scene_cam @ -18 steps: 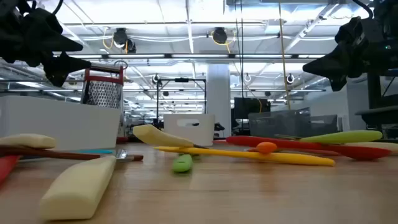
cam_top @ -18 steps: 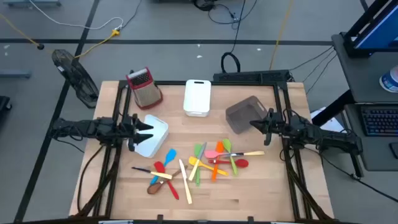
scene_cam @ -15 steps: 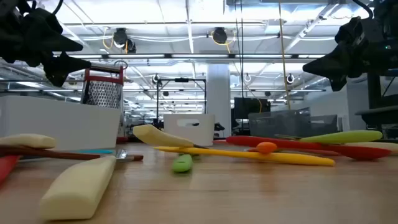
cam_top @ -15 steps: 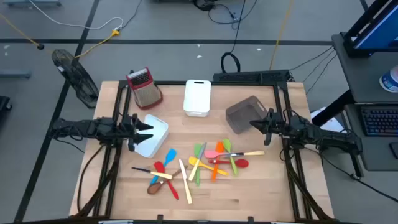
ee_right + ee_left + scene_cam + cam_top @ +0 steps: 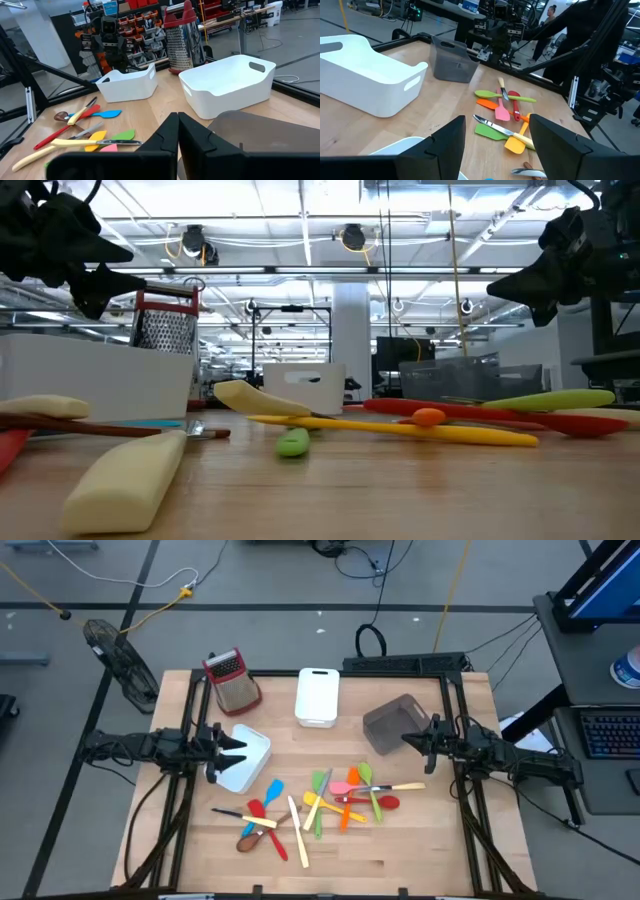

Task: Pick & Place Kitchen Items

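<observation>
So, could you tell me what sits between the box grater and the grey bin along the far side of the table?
In the high view, a white bin stands between the box grater and the grey bin.

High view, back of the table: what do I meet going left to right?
Box grater → white bin → grey bin.

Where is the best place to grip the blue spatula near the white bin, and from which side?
Probably from straight above, across the narrow handle of the blue spatula: it lies flat on the table, and its wide head offers nothing to pinch.
</observation>
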